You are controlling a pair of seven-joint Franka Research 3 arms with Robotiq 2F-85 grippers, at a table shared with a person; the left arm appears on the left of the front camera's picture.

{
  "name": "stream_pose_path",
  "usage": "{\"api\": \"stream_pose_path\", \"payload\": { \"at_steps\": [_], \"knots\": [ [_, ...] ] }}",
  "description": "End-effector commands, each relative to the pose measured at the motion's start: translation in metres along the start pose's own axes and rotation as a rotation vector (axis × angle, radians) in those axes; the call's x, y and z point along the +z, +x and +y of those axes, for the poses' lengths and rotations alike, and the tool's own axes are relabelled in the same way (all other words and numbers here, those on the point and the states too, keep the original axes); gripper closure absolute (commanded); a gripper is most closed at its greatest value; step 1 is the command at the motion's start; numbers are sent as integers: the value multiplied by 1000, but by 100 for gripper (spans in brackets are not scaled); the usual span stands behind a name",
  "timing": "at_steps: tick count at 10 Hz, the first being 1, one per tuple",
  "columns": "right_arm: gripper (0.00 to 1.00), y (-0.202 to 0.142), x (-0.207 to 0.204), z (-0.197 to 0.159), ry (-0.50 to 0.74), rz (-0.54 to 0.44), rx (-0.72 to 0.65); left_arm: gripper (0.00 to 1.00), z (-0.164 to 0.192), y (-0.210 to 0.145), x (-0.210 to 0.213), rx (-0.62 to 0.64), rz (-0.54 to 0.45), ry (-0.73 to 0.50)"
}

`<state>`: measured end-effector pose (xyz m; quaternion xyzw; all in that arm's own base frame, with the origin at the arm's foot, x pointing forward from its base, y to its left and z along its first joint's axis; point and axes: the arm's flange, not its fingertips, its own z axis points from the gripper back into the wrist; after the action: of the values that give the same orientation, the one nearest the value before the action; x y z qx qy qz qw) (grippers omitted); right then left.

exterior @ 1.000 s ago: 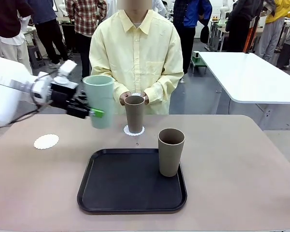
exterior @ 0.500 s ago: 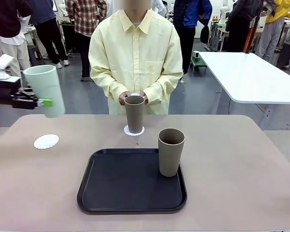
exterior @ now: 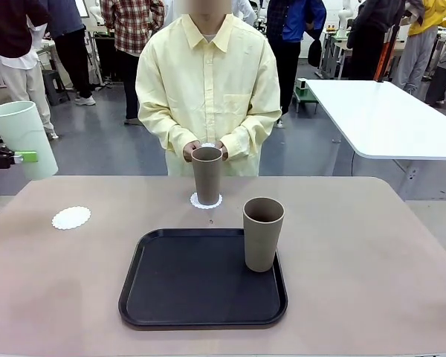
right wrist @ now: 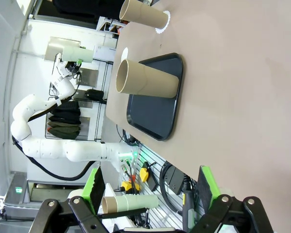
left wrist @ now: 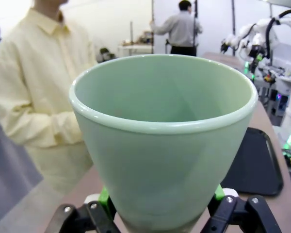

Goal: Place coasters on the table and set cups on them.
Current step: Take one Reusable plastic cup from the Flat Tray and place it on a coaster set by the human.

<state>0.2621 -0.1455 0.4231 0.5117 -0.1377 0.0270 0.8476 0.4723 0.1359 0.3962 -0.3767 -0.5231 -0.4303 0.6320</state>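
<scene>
Where it hovers, left end effector (left wrist: 161, 196) clamps the mint cup (left wrist: 160, 141).

Robotics laboratory, open-plan hall. Evidence: white jointed left arm (right wrist: 63, 149) mounted beside pinkish-beige table (exterior: 372, 282), with cables (right wrist: 170, 175) looped under that table's edge. Further workstations spaced over bare grey floor (exterior: 104, 141), among them a white table (exterior: 386, 119). Several people (exterior: 134, 22) standing among benches at rear. One person in pale yellow shirt (exterior: 208, 82) posted at far side of the robot's table.
</scene>
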Motion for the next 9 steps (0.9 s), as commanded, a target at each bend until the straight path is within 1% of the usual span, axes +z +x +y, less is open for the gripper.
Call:
{"api": "stream_pose_path", "payload": {
  "at_steps": [1,2,3,9],
  "knots": [
    [0,2,0,-1,18,-11,11,15,7,3,5,-12,-9,-2],
    [0,2,0,-1,18,-11,11,15,4,2,1,-18,7,4],
    [0,2,0,-1,18,-11,11,15,4,-1,5,1,2,10],
    [0,2,0,-1,18,-11,11,15,4,-1,5,1,2,10]
  ]
}}
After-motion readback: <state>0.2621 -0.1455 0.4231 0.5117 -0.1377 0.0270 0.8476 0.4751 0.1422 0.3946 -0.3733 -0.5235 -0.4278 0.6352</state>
